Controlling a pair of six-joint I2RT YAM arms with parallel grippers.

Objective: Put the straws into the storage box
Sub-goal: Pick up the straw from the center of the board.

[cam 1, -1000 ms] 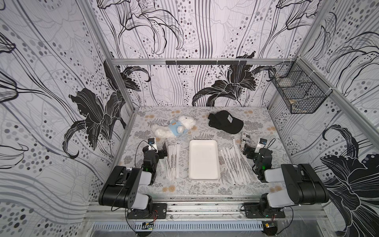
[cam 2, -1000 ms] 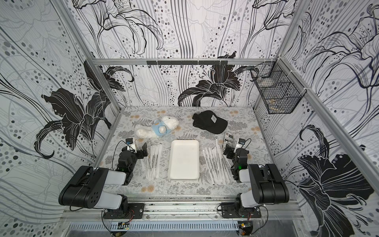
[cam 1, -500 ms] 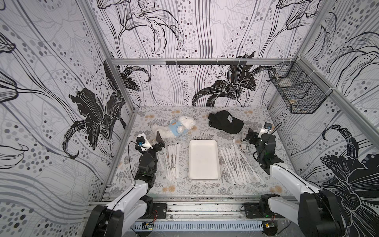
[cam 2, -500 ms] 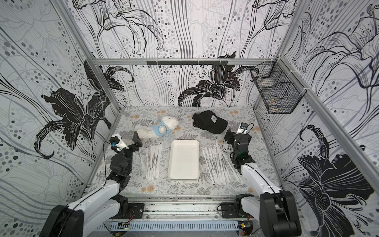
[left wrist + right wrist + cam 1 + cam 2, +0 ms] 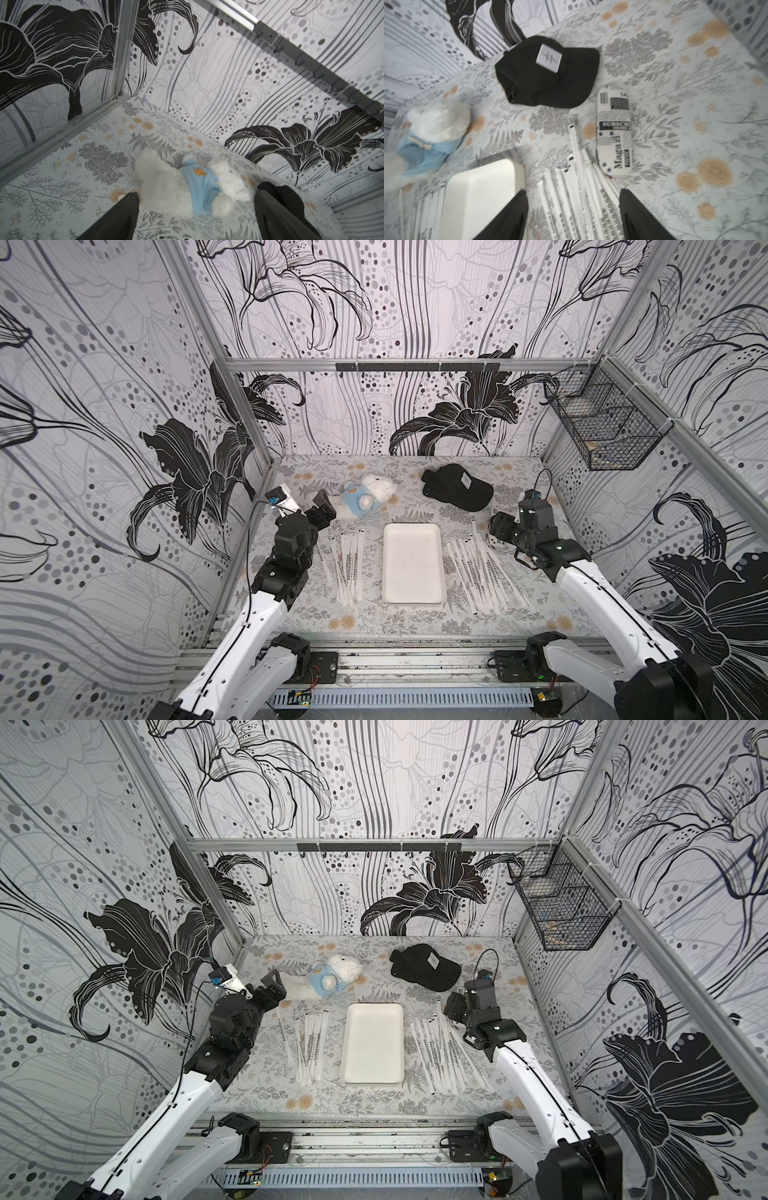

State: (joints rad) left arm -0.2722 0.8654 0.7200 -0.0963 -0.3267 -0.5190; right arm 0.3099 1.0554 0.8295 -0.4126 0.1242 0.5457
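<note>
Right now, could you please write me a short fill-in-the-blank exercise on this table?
The tray is ___. The straws lie in ___ groups, flanking it. The toy wears a ___ top. The cap is ___.
Missing: empty, two, blue, black.
</note>
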